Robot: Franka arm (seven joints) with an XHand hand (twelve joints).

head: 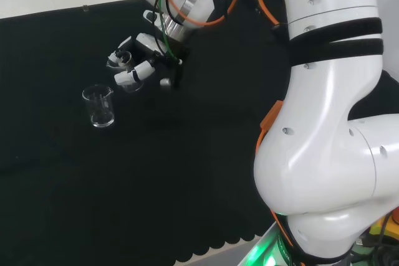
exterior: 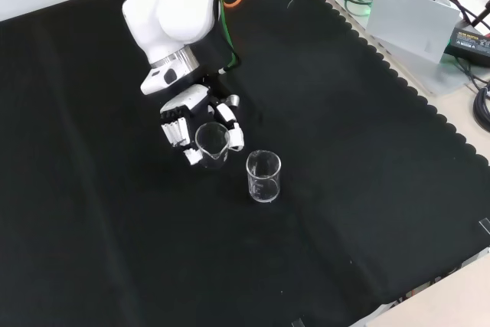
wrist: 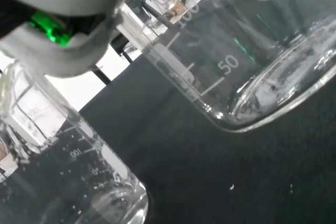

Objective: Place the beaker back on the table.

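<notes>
Black cloth (exterior: 360, 189) — hand (exterior: 184, 116) curled round a beaker (exterior: 212, 142), second beaker (exterior: 263, 177) beside.

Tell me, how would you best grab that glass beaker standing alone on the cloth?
Probably by its straight side wall: the standing beaker is upright with an open top, so fingers can curl around it from the side. Come from the hand's side, minding the held beaker close by.

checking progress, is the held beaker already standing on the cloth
No: in the front view the hand has its fingers curled round one beaker, held tilted above the cloth, while a second beaker stands upright beside it.
</notes>
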